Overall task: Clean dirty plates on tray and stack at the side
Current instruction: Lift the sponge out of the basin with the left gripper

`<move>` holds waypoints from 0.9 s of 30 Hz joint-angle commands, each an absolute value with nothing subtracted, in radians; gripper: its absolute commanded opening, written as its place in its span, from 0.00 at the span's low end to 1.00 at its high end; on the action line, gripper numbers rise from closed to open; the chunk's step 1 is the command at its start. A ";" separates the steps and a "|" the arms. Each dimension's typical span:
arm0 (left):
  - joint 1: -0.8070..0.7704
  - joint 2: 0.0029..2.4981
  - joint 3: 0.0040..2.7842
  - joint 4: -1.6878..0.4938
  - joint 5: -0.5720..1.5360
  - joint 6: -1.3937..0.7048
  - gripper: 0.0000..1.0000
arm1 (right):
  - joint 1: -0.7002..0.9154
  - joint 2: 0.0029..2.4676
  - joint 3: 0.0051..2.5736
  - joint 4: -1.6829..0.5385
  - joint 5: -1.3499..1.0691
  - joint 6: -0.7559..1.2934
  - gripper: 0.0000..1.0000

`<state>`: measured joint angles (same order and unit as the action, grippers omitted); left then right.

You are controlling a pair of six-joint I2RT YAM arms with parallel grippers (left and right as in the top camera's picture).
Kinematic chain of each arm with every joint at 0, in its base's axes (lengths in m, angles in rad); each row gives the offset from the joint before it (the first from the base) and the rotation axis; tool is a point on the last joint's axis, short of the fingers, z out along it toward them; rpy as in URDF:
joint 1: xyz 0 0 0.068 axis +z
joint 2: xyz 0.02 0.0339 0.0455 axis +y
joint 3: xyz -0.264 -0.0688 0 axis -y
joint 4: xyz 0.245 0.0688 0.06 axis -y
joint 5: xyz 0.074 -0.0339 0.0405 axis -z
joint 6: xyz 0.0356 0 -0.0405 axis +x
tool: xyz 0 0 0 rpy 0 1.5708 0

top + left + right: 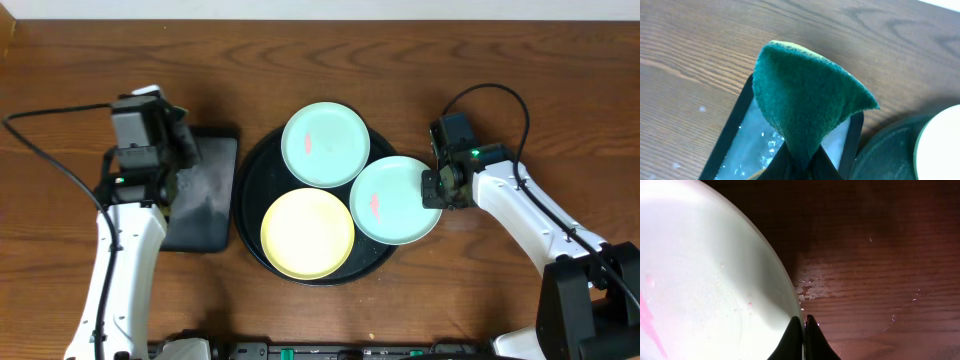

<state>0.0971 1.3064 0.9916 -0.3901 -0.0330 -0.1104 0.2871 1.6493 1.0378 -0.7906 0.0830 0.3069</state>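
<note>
Three plates lie on the round black tray (252, 170): an aqua plate (325, 143) with a pink smear at the back, a yellow plate (307, 232) at the front, and a second aqua plate (395, 200) with a pink smear overhanging the tray's right rim. My right gripper (432, 190) is shut on this plate's right rim; the right wrist view shows the fingers (803, 330) pinching the rim of the plate (700, 280). My left gripper (180, 145) is shut on a green scouring sponge (805, 100), held above the small rectangular tray (750, 150).
A small black rectangular tray (205, 195) with a wet bottom sits left of the round tray. Water droplets (810, 285) lie on the wooden table beside the right plate. Cables trail from both arms.
</note>
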 commanded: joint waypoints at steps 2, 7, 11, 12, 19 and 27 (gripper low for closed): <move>0.038 1.303 1.037 -0.410 -0.154 -0.060 0.07 | 0.294 1.633 1.036 -0.782 0.097 0.310 0.01; 0.039 1.312 1.117 -0.482 -0.152 -0.050 0.07 | 0.294 1.633 1.036 -0.781 0.097 0.310 0.01; 0.059 1.368 1.293 -0.628 -0.150 -0.047 0.07 | 0.294 1.633 1.036 -0.781 0.097 0.310 0.01; 0.067 1.407 1.366 -0.694 -0.138 -0.042 0.07 | 0.294 1.633 1.036 -0.781 0.097 0.310 0.01; 0.114 1.663 1.666 -1.065 0.017 -0.034 0.07 | 0.294 1.633 1.036 -0.768 0.097 0.310 0.01; 0.134 1.679 1.682 -1.088 0.019 -0.034 0.07 | 0.294 1.633 1.036 -0.762 0.097 0.310 0.01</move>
<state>0.1295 1.7180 1.6474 -1.0786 0.0006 -0.0475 0.2871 1.6493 1.0378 -0.7650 0.0830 0.3069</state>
